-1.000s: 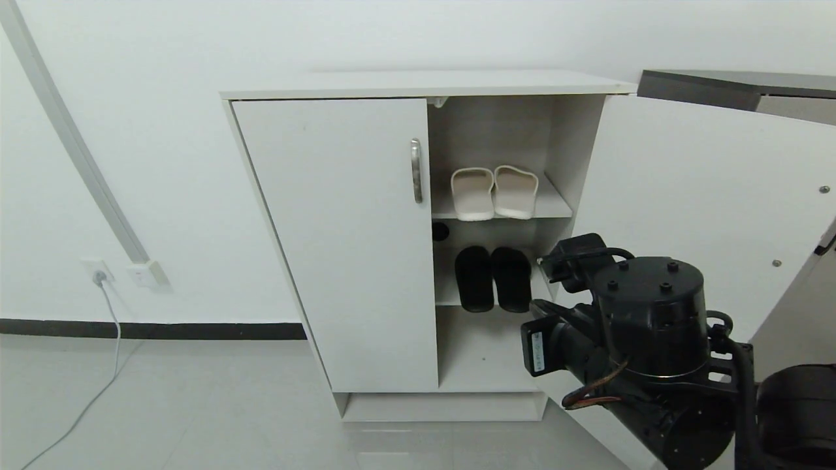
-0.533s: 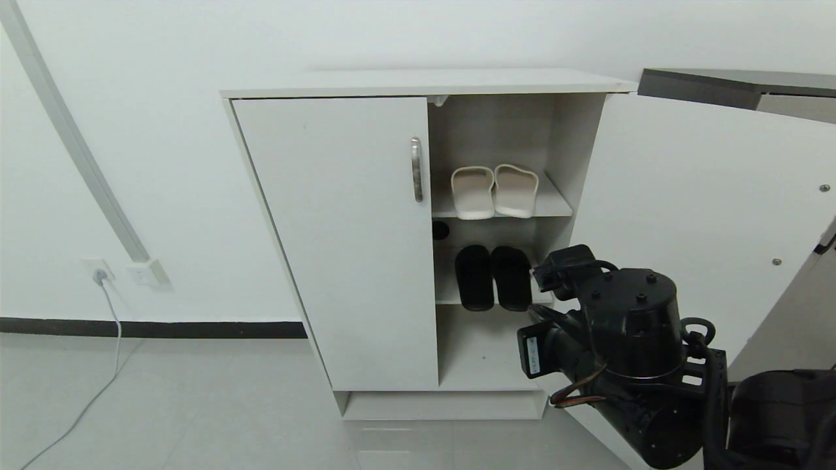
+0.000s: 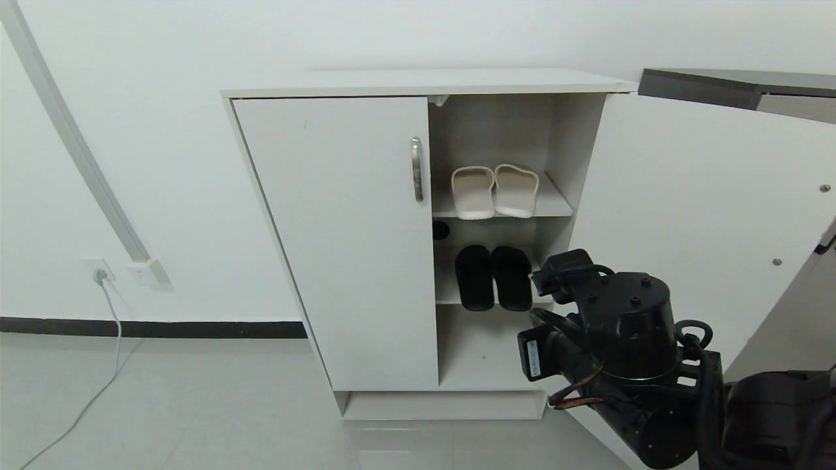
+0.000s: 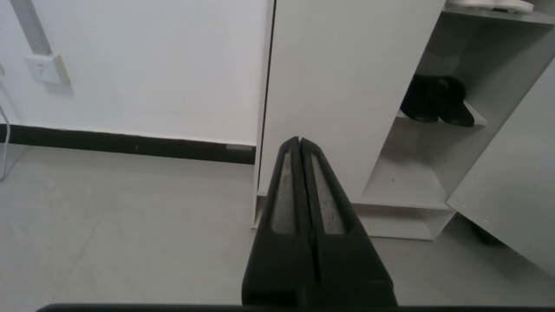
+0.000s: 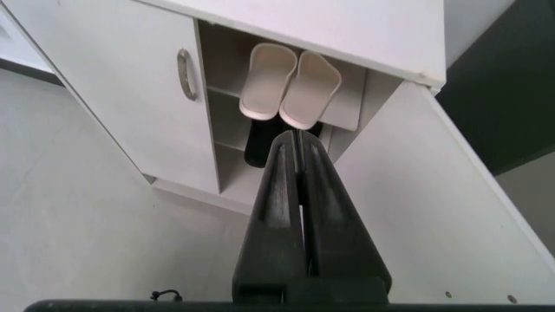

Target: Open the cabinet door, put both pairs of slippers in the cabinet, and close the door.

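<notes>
Over the last second the right arm [image 3: 627, 326] has slid leftward and a touch lower in the head view, and now it sits in front of the foot of the open right door [image 3: 692, 209]. Nothing else has budged: the cabinet [image 3: 418, 83] and both pairs are right where they were.

And both pairs are home! The white slippers [image 3: 494, 190] lie side by side on the upper shelf [image 3: 556, 207], and the black slippers [image 3: 493, 277] lie side by side on the middle shelf [image 3: 444, 299] directly beneath. The left door [image 3: 339, 241] is closed flat, its metal handle [image 3: 416, 170] upright along the inner edge, while the right door is swung wide.

Now the right gripper [image 5: 297, 143]: its two fingers are pressed together with nothing between them. It points at the open compartment, with the white slippers [image 5: 290, 82] and the black slippers [image 5: 257, 146] well clear of the tips, back on their shelves.

Over to the left gripper [image 4: 299, 146]: its fingers are also pressed together and empty. It is held out over the tiled floor, facing the closed left door [image 4: 347, 78]. The black slippers [image 4: 438, 97] sit well apart from it, inside the cabinet.

A wall socket [image 3: 98, 271] with a grey cable [image 3: 98, 385] sits off on the robot's left.
</notes>
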{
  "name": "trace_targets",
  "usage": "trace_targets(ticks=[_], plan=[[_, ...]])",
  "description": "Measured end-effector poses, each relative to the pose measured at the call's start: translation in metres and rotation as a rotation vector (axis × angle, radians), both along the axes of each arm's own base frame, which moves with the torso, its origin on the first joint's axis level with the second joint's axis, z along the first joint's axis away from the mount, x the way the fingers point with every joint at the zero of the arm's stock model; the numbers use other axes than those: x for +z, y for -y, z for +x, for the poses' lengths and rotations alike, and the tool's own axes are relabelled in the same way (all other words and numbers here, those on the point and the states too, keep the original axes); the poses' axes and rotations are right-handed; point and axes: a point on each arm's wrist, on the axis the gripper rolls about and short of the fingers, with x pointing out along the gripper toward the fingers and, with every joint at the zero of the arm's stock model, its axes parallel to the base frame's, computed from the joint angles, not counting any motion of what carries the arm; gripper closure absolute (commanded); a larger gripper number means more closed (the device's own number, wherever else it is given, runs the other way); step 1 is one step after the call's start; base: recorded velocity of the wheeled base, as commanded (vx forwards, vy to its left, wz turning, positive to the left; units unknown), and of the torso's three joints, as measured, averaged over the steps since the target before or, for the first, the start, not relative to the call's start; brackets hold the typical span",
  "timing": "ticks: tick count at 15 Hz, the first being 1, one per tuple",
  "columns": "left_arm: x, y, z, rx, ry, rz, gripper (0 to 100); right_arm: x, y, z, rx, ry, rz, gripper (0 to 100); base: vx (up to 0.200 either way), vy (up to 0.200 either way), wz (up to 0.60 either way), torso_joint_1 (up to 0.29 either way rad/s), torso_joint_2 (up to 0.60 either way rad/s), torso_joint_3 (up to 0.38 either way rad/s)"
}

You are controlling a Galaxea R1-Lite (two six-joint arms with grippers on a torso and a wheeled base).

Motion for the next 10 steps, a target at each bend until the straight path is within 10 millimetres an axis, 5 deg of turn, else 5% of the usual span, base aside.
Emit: trace_targets(ticks=[5,10], plan=[[0.0001,0.0,0.0,0.0,0.0,0.0,100,-0.0015,-0.0002,0.0011,-0.001,-0.002,-0.002,100,0.0,0.0,0.0,0.003,-0.13,-0.19],[0.0001,0.0,0.0,0.0,0.001,0.0,100,-0.0046,-0.0004,0.0014,-0.001,-0.01,-0.012,100,0.0,0.0,0.0,0.056,-0.49,-0.364]])
